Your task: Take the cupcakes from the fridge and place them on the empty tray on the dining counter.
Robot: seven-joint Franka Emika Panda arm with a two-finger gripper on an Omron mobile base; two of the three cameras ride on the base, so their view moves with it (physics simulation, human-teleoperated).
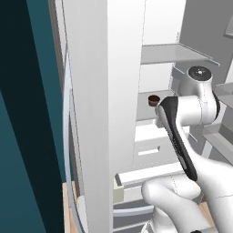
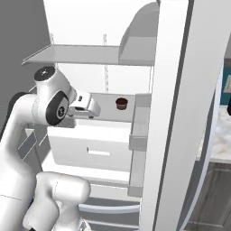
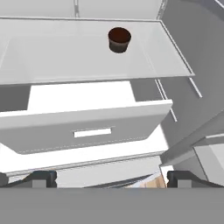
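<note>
Claw (image 3: pixel 107 179) spread wide, holding nothing — forearm reaches level into the open fridge (image 2: pixel 135 27), above the pulled-out drawer (image 3: pixel 87 127). One cupcake (image 3: pixel 119 40) sits upright mid-shelf (image 3: pixel 52 57), well apart — bare shelf all round it.

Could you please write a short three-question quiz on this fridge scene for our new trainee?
1. True or false: the gripper is closed on the cupcake.
2. Where does the cupcake stand? A) in the white drawer; B) on the fridge shelf above that drawer; C) on the top shelf.
3. Fill in: the fridge doors are ____.

Key: 1 false, the jaws are open and short of it; 2 B; 3 open.
</note>
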